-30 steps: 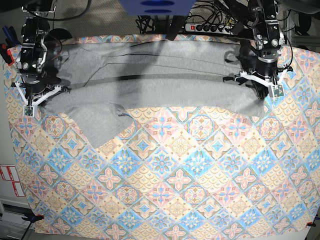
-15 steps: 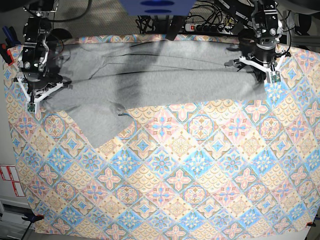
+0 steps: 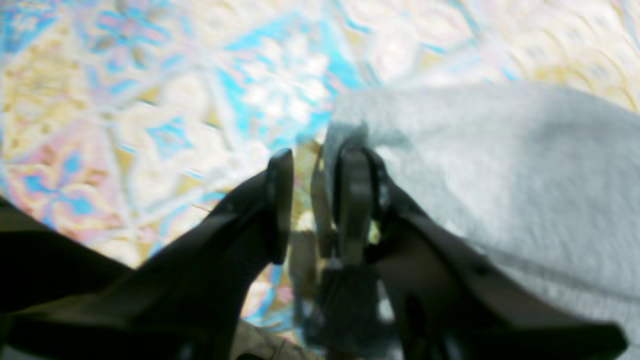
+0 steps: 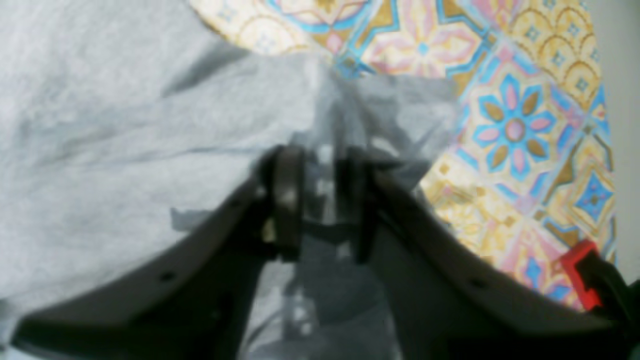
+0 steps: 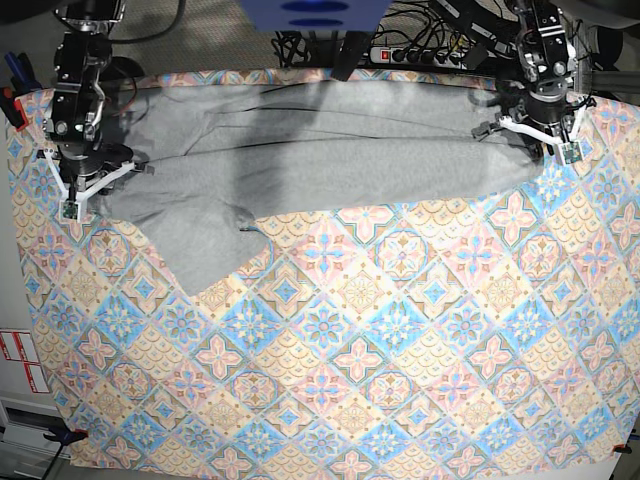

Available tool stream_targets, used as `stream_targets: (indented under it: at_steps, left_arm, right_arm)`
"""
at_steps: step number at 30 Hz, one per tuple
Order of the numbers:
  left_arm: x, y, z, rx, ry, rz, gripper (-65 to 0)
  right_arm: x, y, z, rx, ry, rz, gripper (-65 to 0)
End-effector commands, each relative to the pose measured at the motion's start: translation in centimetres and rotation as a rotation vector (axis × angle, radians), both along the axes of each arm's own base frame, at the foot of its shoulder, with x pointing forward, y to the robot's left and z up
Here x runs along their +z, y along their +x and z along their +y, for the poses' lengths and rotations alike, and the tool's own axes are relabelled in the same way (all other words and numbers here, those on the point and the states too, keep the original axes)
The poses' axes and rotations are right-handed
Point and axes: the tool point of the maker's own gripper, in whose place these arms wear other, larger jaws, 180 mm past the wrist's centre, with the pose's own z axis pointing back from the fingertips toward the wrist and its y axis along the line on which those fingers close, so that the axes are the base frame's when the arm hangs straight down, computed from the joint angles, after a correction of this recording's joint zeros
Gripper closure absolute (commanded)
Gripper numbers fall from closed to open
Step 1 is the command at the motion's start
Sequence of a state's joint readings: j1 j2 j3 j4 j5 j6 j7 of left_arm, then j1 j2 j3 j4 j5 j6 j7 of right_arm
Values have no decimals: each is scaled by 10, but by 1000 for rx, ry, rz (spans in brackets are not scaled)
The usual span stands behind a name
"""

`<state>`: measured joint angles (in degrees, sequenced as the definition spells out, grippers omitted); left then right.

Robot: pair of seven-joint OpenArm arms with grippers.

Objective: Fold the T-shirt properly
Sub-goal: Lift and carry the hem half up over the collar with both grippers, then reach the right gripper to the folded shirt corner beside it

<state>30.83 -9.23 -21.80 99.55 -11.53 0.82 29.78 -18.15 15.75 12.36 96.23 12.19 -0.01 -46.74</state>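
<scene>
Base view has the T-shirt (image 5: pixel 320 150) stretched in a long grey band across the far end of the tablecloth (image 5: pixel 350 350), one sleeve flopping toward the near side. My left gripper (image 3: pixel 315 200) has a gap between its fingers, with the shirt's edge lying against one. My right gripper (image 4: pixel 320 200) is parted too, grey fabric bunched right at its tips.

Heather-grey T-shirt (image 5: pixel 330 150) on blue, pink, yellow tile-patterned tablecloth (image 5: pixel 380 380).
</scene>
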Motion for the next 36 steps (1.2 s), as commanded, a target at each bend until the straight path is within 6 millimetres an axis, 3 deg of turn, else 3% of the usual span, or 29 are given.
stream_targets:
  at_steps: [1, 5, 9, 14, 18, 25, 27, 31, 36]
  left_arm:
    - [8, 1, 7, 9, 19, -11, -172]
    - [21, 14, 4, 21, -24, -71, -172]
    - [33, 14, 2, 54, -98, -119, -195]
    - [42, 20, -15, 53, -217, -135, -349]
    - [56, 29, -24, 39, -260, -185, -374]
    - [61, 32, -28, 38, -289, -209, -374]
    - [61, 32, -28, 38, -289, -209, -374]
    - [61, 32, -29, 40, -293, -210, -374]
    - [61, 33, -31, 44, -314, -219, -374]
  right_arm:
    - [14, 8, -8, 0, -33, -45, -174]
    - [30, 9, -28, -60, -53, -93, -179]
    - [40, 12, -24, -90, -35, -137, -180]
    - [59, 52, 3, -15, -12, -218, -181]
    - [72, 92, 42, 89, 26, -256, -183]
    - [32, 124, 77, 165, 87, -95, -298]
    - [22, 131, 76, 188, 70, -55, -327]
    - [-2, 140, 85, 224, 65, 27, -340]
    - [-16, 149, 88, 239, 56, 80, -341]
